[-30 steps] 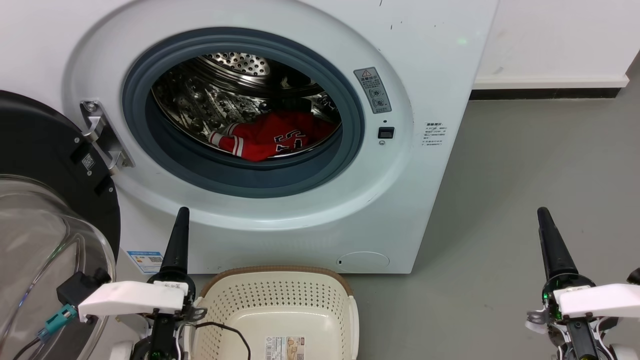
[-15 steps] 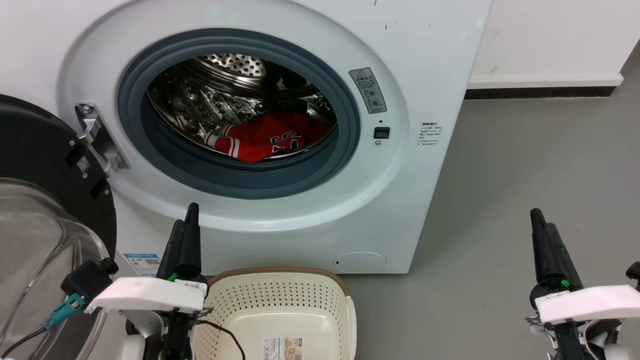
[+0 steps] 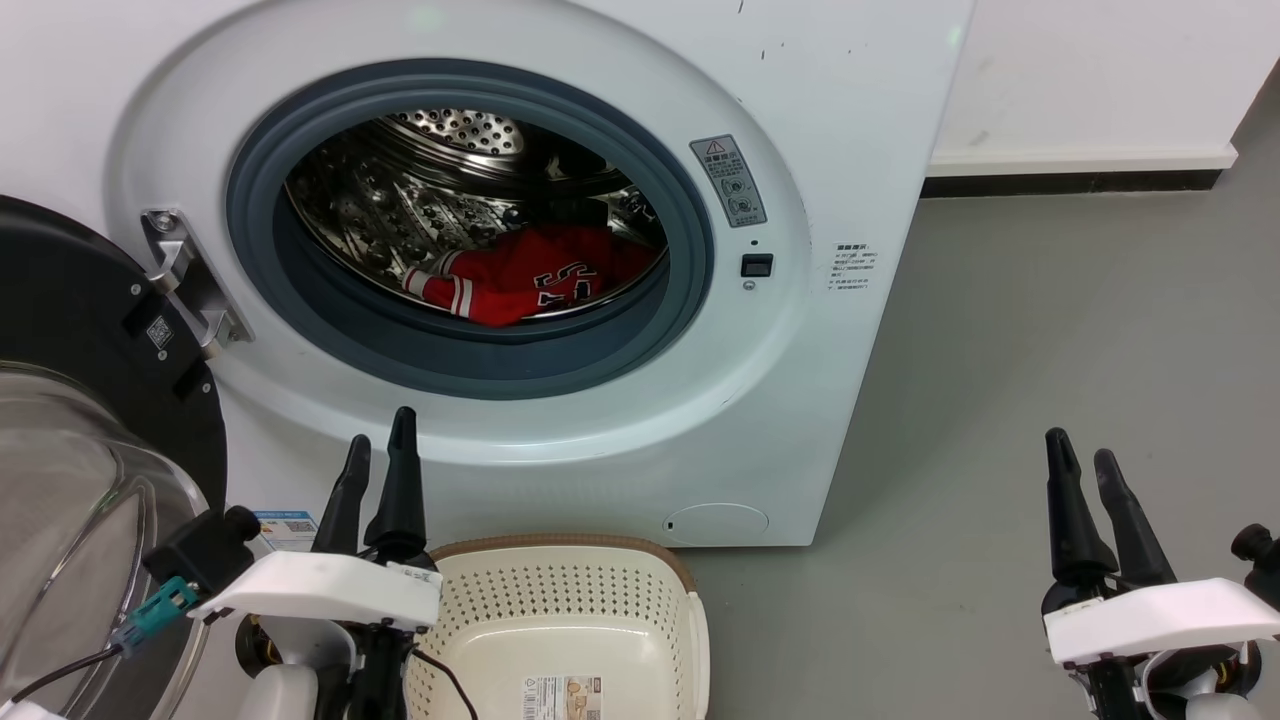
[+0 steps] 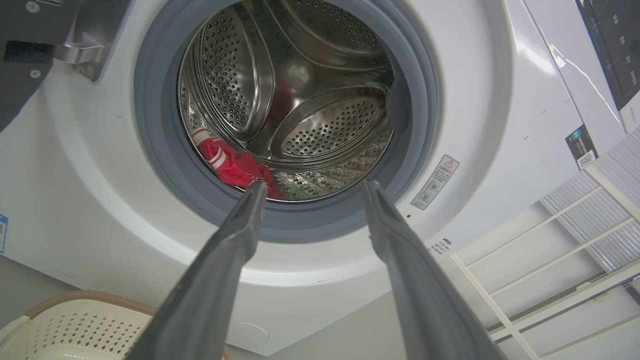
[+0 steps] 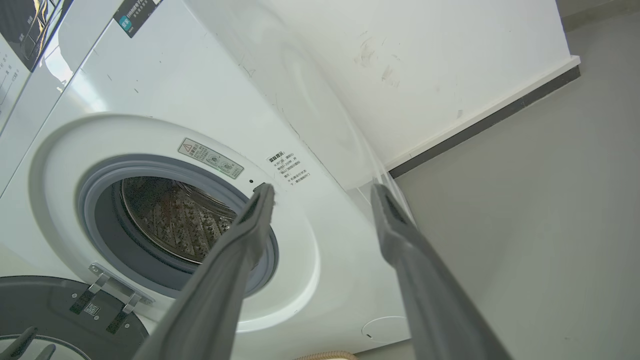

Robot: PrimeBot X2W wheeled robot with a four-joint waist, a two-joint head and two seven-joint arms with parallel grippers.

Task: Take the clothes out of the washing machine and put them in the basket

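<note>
Washer [image 3: 780,430] door [image 3: 70,300] stands swung open to the left, so the drum [image 3: 440,190] is reachable. Red jersey [image 3: 520,285] lies crumpled on the drum's bottom, toward the front, just behind the lower lip of the grey seal [image 3: 480,360]; striped trim points left, number lettering faces up. Basket [image 3: 560,545] sits on the floor [image 3: 1050,320] directly in front of the washer, below the opening; no garment in it, just a label [image 3: 560,695] on its bottom. Left gripper [image 3: 380,428] hovers beside the basket's left rim, below the opening, fingers spread and holding nothing; the left wrist view looks between them straight into the drum, with the jersey near the left fingertip line. Right gripper [image 3: 1079,446] hangs well off to the right over bare floor, fingers likewise apart and empty. Judgement: task at its start. Done: door open, basket placed. Left: reach through the seal, pinch the jersey, draw it out over the lip, release it into the basket. Left arm looks the better placed for the reach.
</note>
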